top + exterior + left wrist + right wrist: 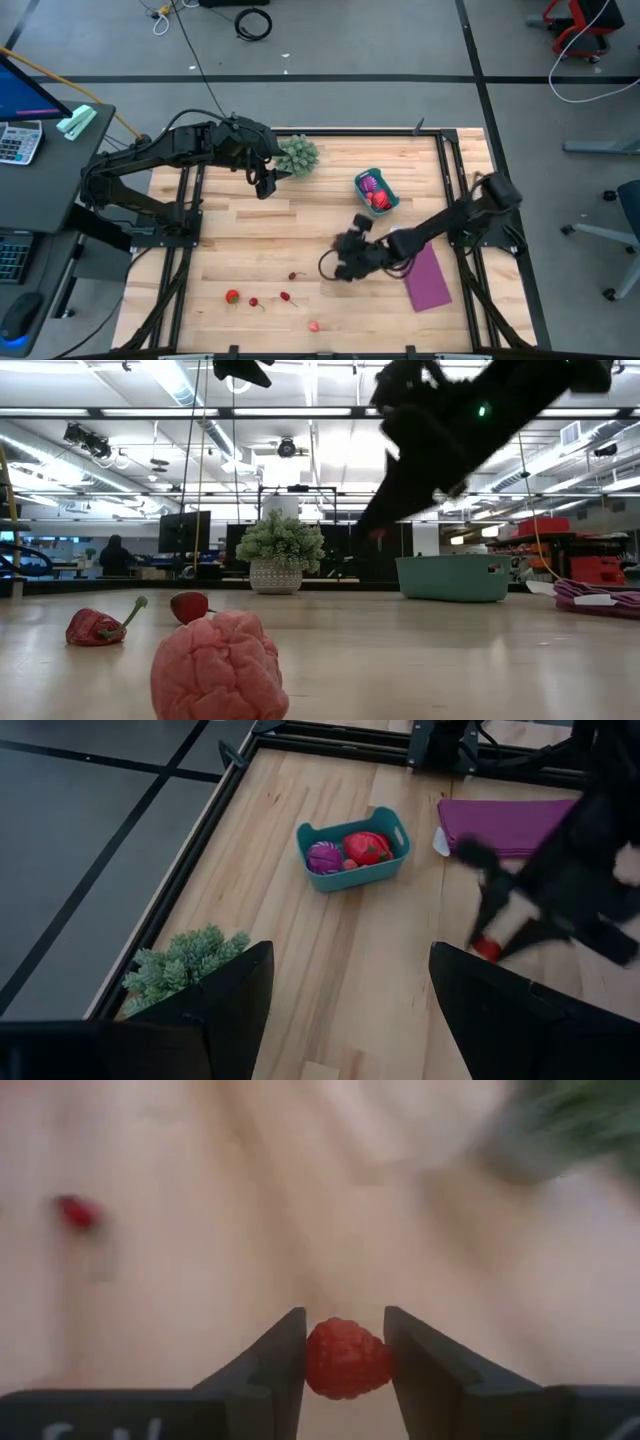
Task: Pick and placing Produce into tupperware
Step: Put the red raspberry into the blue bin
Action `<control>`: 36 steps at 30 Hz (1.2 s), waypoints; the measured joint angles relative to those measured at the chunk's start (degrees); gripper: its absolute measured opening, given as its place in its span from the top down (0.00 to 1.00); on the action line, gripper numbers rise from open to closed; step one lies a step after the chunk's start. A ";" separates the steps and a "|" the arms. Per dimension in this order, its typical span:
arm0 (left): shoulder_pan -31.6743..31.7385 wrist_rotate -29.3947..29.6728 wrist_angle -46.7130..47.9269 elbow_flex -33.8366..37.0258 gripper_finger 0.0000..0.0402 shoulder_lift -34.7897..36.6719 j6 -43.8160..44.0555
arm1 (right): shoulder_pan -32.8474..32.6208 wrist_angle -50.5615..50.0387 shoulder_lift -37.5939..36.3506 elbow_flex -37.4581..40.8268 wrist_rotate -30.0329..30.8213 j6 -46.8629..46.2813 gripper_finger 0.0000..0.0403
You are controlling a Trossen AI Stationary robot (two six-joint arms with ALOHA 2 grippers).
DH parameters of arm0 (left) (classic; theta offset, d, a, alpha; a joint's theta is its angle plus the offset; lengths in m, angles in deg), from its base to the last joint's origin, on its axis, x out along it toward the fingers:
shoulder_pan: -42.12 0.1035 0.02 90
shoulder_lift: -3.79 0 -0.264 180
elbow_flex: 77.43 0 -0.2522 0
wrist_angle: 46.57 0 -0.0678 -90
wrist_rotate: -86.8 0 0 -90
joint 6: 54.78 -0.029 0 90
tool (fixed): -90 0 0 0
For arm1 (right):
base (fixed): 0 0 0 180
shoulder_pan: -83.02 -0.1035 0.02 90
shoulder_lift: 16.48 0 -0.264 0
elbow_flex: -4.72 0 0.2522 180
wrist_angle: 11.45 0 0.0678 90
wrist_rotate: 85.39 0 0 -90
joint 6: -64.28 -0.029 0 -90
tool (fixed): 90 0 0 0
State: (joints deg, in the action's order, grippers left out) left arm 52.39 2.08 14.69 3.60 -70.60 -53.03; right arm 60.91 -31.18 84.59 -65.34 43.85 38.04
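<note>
My left gripper hangs with fingers spread wide beside the green spiky plant. My right gripper is above mid-table, clamping a red raspberry. The teal tupperware, well apart, holds a purple striped ball and a red fruit.

Wood-plank table matt; teal tub smooth plastic (raspberry bumpy).

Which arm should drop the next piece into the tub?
The right. Its gripper already pinches a red raspberry above the table near the teal tub. The left gripper hangs open beside the potted plant, holding nothing.
</note>
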 joint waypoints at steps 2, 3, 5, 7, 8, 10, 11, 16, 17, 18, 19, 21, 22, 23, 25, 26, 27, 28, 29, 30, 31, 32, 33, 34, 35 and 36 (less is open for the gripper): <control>0.01 0.00 -0.03 0.00 0.32 0.02 0.01 | 1.34 -5.15 -4.40 0.00 4.53 1.07 0.67; 0.00 0.00 -0.02 0.00 0.32 0.02 0.04 | 2.35 -8.15 -6.80 -0.06 6.41 0.91 0.67; 0.01 0.00 -0.04 0.00 0.32 0.02 0.11 | 4.99 -14.65 -11.01 -0.08 8.62 -0.79 0.68; 0.00 -0.02 -0.04 0.00 0.32 0.02 0.41 | 8.41 -20.46 -14.72 -0.08 8.15 -5.39 0.68; 0.02 -0.02 -0.07 0.00 0.32 0.02 0.56 | 10.10 -23.68 -16.28 -0.08 7.38 -8.32 0.68; 0.00 0.00 -0.07 0.00 0.32 0.02 0.60 | 13.73 -30.15 -18.68 -0.01 5.73 -12.89 0.67; 0.00 0.00 -0.07 0.00 0.32 0.02 0.60 | 15.46 -32.32 -19.45 0.49 4.80 -14.90 0.67; 0.00 0.00 -0.09 0.00 0.32 0.02 0.58 | 22.68 -31.02 -21.42 7.30 -0.40 -19.15 0.67; 0.02 0.00 -0.09 0.00 0.32 0.02 0.58 | 23.53 -28.73 -21.29 9.27 -1.50 -18.81 0.67; 0.00 -0.02 -0.09 0.00 0.32 0.02 0.58 | 24.21 -26.27 -21.14 11.21 -2.90 -18.17 0.67; 0.00 0.00 -0.09 0.00 0.32 0.02 0.57 | 24.71 -23.92 -21.04 13.03 -4.18 -16.89 0.67; 0.00 0.00 -0.09 0.00 0.32 0.02 0.56 | 25.28 -19.56 -20.89 15.93 -5.20 -14.45 0.67; 0.00 -0.02 -0.09 0.00 0.32 0.02 0.56 | 25.42 -18.41 -20.89 16.93 -5.22 -13.94 0.67; 0.01 -0.02 -0.09 0.00 0.32 0.02 0.56 | 25.42 -17.47 -20.89 17.77 -4.96 -13.81 0.67; 0.00 -0.01 -0.09 0.00 0.32 0.02 0.53 | 25.66 -15.94 -20.89 18.95 -4.89 -13.66 0.67; 0.00 -0.01 -0.09 0.00 0.32 0.02 0.47 | 25.83 -15.75 -20.89 19.24 -5.26 -13.51 0.67; 0.02 -0.02 -0.09 0.00 0.32 0.02 0.30 | 26.01 -15.79 -20.91 19.43 -5.92 -13.27 0.67; 0.00 -0.02 -0.09 0.00 0.32 0.02 0.10 | 26.29 -15.80 -20.82 19.54 -6.90 -13.03 0.67; 0.00 -0.01 -0.09 0.00 0.32 0.02 0.05 | 26.55 -15.77 -20.65 19.55 -7.66 -12.79 0.66; 0.00 -0.02 -0.09 0.00 0.32 0.02 -0.01 | 26.72 -15.68 -20.53 19.58 -8.23 -12.70 0.66; 0.00 -0.02 -0.09 0.00 0.32 0.02 -0.05 | 26.95 -15.59 -20.52 19.61 -8.41 -12.65 0.65; 0.01 -0.02 -0.09 0.00 0.32 0.02 -0.05 | 27.04 -15.31 -20.47 19.61 -8.38 -12.63 0.65; 0.00 -0.01 -0.09 0.00 0.32 0.02 -0.05 | 27.23 -14.83 -20.43 19.61 -8.38 -12.61 0.64; 0.00 -0.02 -0.09 0.00 0.32 0.02 -0.05 | 27.41 -14.71 -20.43 19.61 -8.48 -12.63 0.63; 0.00 -0.02 -0.09 0.00 0.32 0.02 -0.03 | 27.65 -14.75 -20.43 19.61 -8.56 -12.61 0.62; 0.00 -0.02 -0.09 0.00 0.32 0.02 -0.03 | 27.84 -14.69 -20.45 19.61 -8.60 -12.59 0.61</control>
State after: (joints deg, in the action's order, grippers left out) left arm 52.38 2.06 14.60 3.60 -70.58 -53.07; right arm 88.75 -45.88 64.14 -45.72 35.25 25.45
